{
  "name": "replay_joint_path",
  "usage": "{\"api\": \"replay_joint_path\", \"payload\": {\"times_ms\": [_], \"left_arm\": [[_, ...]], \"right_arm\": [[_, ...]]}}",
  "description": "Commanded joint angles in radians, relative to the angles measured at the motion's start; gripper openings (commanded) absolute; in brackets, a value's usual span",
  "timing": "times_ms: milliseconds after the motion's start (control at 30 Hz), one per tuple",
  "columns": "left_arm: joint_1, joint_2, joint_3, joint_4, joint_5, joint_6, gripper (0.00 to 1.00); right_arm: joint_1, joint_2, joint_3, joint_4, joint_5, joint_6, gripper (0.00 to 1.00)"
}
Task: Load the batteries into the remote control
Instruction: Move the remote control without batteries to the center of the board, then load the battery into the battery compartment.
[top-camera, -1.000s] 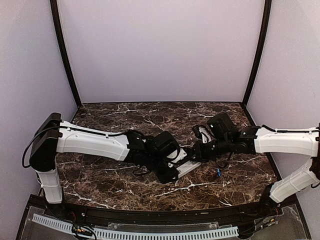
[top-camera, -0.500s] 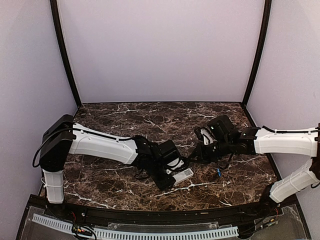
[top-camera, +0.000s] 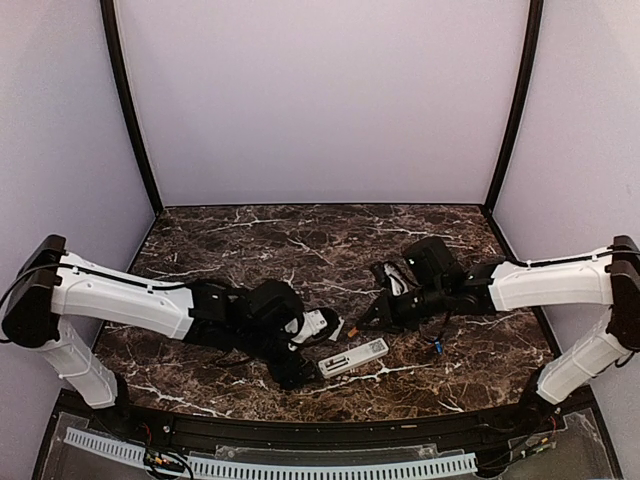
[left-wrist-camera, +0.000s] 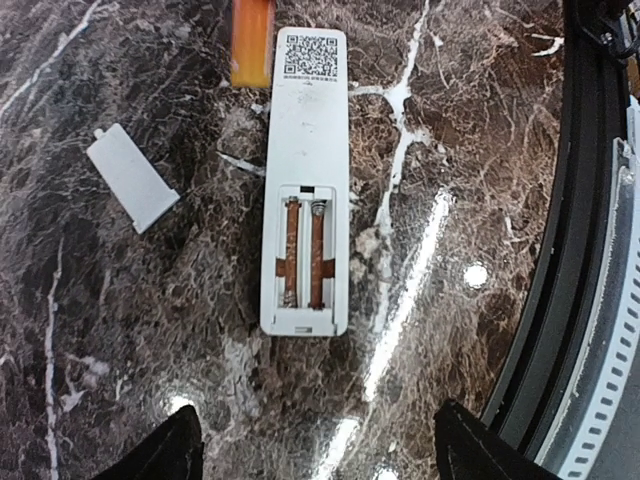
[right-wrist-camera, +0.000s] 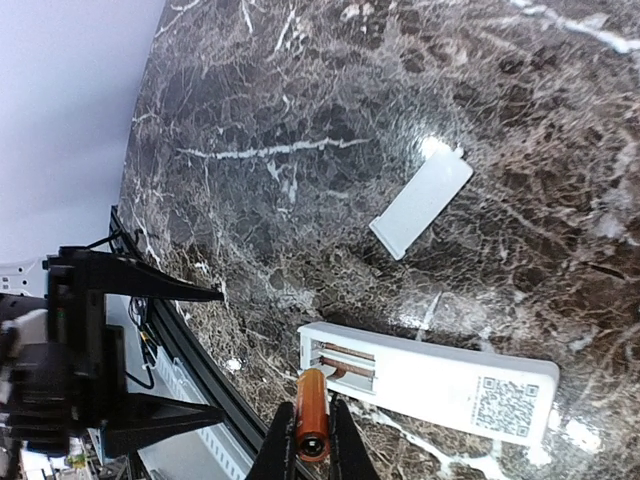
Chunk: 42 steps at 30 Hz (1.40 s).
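Observation:
The remote control (top-camera: 353, 357) (left-wrist-camera: 305, 150) (right-wrist-camera: 440, 385) lies label side up on the marble, its battery bay open and empty, copper contacts showing. My right gripper (right-wrist-camera: 312, 442) (top-camera: 358, 325) is shut on the orange battery (right-wrist-camera: 311, 415) (top-camera: 352, 331) (left-wrist-camera: 251, 40), held just above the remote's edge beside the bay. My left gripper (left-wrist-camera: 315, 460) (top-camera: 298, 372) stands open to the left of the remote's bay end, with nothing between its fingers. The blue battery (top-camera: 437, 345) lies on the table under the right arm.
The small flat white cover piece (left-wrist-camera: 132, 177) (right-wrist-camera: 422, 203) lies loose beside the remote. A black rail (left-wrist-camera: 570, 250) (top-camera: 300, 430) and a white slotted strip run along the table's near edge, close to the left gripper.
My left gripper has opened, let go of the remote and drawn back to the left. The remote now lies flat on the table. The right gripper came slightly closer with the orange battery.

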Motion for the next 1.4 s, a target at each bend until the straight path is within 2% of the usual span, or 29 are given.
{"api": "replay_joint_path", "payload": {"times_ms": [0,100,200,433,633,1000,1367], "left_arm": [[-0.004,-0.142,-0.171,0.166,-0.024,0.048,0.78],[-0.004,-0.189,-0.313,0.303,-0.041,0.090,0.76],[-0.004,-0.243,-0.448,0.532,-0.065,0.140,0.76],[-0.004,-0.211,-0.465,0.624,-0.063,0.262,0.72],[-0.004,-0.142,-0.412,0.601,-0.026,0.295,0.62],[-0.004,-0.080,-0.315,0.519,0.008,0.288,0.49],[-0.004,0.062,-0.179,0.398,-0.042,0.261,0.44]], "right_arm": [[0.053,0.091,0.003,0.140,-0.059,0.049,0.00],[0.066,0.144,0.002,0.204,-0.081,0.087,0.00],[0.069,0.184,-0.005,0.247,-0.095,0.110,0.00],[0.085,0.228,-0.042,0.301,-0.107,0.158,0.00],[0.093,0.260,-0.055,0.333,-0.096,0.174,0.00],[0.102,0.282,-0.099,0.408,-0.050,0.215,0.00],[0.125,0.325,-0.152,0.538,-0.009,0.285,0.00]]}}
